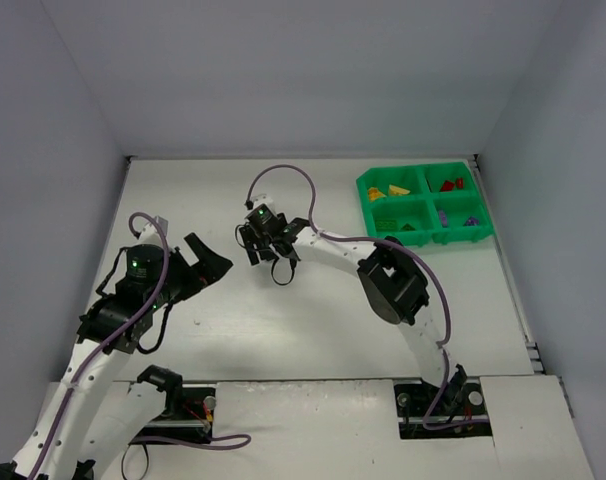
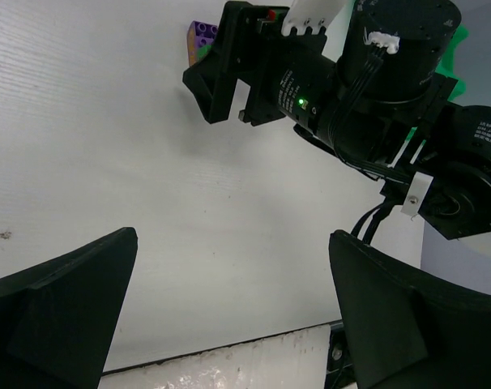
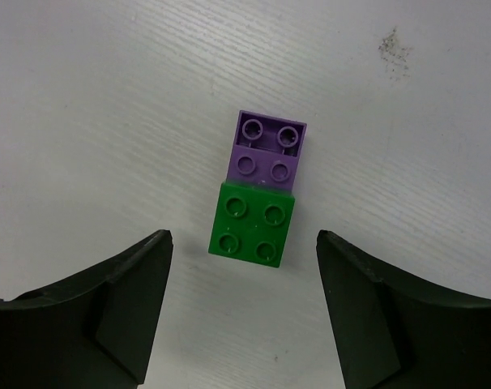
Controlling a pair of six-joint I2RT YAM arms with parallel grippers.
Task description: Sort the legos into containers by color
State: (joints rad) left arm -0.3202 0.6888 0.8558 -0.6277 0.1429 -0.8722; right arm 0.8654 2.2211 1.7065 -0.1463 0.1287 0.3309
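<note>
Purple lego [image 3: 267,150] abuts green lego [image 3: 254,223] on table [image 3: 108,97], under parted right jaws; left jaws wide apart.

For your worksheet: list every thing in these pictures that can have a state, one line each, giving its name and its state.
Left tool, open, empty, over bare table.
Right tool, open, holding nothing, a finger on either side above the two bricks.
Purple brick, on the table, studs up, touching the green one.
Green brick, on the table, studs up, unsorted.
Tray, upright, yellow, red and purple bricks in separate compartments.
</note>
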